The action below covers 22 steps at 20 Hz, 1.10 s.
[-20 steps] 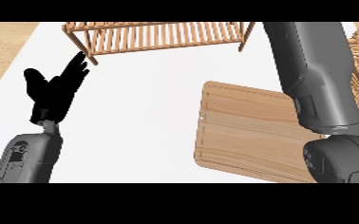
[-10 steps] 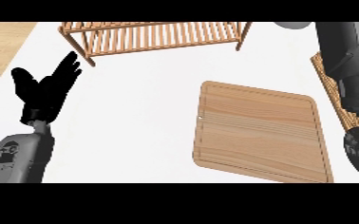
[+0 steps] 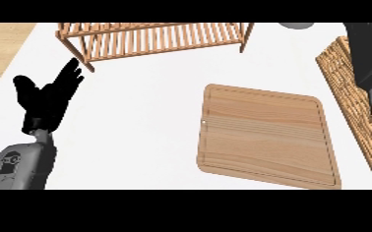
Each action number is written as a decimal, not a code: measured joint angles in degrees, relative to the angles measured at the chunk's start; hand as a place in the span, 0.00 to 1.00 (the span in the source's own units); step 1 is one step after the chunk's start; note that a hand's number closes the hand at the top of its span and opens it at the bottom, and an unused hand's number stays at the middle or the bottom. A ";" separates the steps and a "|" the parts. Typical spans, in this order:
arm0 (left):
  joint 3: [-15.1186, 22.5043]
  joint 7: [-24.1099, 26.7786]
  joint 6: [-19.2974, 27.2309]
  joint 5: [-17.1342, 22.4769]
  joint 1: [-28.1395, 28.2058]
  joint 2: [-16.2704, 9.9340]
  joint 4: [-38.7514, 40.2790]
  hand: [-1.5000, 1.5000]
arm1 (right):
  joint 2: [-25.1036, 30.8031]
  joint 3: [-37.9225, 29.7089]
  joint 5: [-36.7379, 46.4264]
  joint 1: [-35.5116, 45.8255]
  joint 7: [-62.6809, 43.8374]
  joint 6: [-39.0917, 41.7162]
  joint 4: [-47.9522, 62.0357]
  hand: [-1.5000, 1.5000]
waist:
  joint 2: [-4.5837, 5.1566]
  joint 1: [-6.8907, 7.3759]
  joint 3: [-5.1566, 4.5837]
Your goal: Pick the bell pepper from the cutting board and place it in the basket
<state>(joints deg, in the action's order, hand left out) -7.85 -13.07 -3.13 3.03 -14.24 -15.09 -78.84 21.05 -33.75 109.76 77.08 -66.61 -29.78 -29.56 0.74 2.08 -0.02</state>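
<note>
Left hand [image 3: 45, 101] shows near the counter's left edge, fingers straight and spread, pointing up and away. It holds nothing and is resting, not reaching. Grey forearm below it runs in from the lower left corner.

Wooden slatted rack [image 3: 149, 39] stands along the counter's far edge, left of middle, its near left leg right by the hand's fingertips.

Cutting board [image 3: 265, 135] lies flat on the counter, right of middle, toward the near edge. Its long axis runs roughly from far to near, slightly skewed. Its top shows bare wood grain only: no bell pepper sits on it, and none appears anywhere on the counter.

Basket [image 3: 347, 86] is at the counter's right edge, just beside the board's far right corner; only a woven strip of it shows. A dark arm segment [image 3: 359, 54] crosses over it at the far right. The right hand itself is out of view, so its fingers cannot be judged.

Judgement: the pepper is likely with the right hand, out of frame by the basket, but that cannot be confirmed. The right arm is the nearer one to both board and basket, and the basket lies right of the board; the left hand is far from both.
</note>
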 measured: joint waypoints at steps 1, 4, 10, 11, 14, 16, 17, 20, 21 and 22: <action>-0.16 -0.24 0.09 0.15 -0.07 0.04 -0.16 0.50 | 0.14 -0.43 -0.13 -0.93 0.50 -0.42 -0.10 1.00 | -0.08 -0.19 0.00; -0.20 -0.42 0.61 -0.09 0.43 0.31 -0.73 0.50 | 0.53 -1.34 -0.46 -3.09 1.44 -0.63 -1.08 1.00 | -0.36 -0.86 0.02; -0.78 -0.30 -0.14 0.37 1.89 -0.13 -1.54 0.50 | 0.42 -3.74 -3.22 -8.15 4.33 -3.67 -4.15 1.00 | -0.57 -1.32 0.03; -0.92 -0.84 -0.21 0.55 1.60 -0.28 -1.81 0.50 | 0.52 -4.06 -3.64 -8.93 4.76 -4.24 -4.50 1.00 | -0.56 -1.35 0.03; -0.94 -0.47 -0.07 0.50 2.25 0.06 -2.05 0.50 | 0.71 -4.85 -3.30 -12.10 4.98 -5.81 -6.82 0.00 | -0.57 -1.56 0.03; -1.05 -0.86 0.12 0.54 2.51 0.09 -2.46 0.50 | 0.74 -6.25 -2.60 -14.71 4.42 -7.05 -8.99 0.00 | -0.60 -1.70 0.04; -0.93 -0.70 0.16 0.43 2.19 0.23 -2.17 0.50 | 0.55 -7.02 -2.76 -15.55 4.41 -7.74 -9.75 0.00 | -0.57 -1.77 0.03; -1.28 -0.31 -0.29 0.61 1.68 -0.10 -1.58 0.50 | 0.29 -8.49 -2.69 -17.09 4.16 -8.79 -10.68 0.00 | -0.50 -1.59 0.04; -0.94 -0.42 -0.13 0.44 1.57 0.27 -1.70 0.50 | 0.37 -8.89 -2.94 -17.62 4.40 -9.36 -10.64 0.00 | -0.50 -1.55 0.03; -0.97 -0.31 -0.02 0.34 1.90 0.39 -1.72 0.50 | 0.77 -9.13 -3.52 -17.84 4.76 -9.69 -10.94 0.00 | -0.52 -1.55 0.05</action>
<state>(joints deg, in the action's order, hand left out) -8.82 -13.38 -3.14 3.37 -12.34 -14.71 -80.56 21.82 -42.88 106.24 59.24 -61.84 -39.47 -40.50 0.22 0.52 0.03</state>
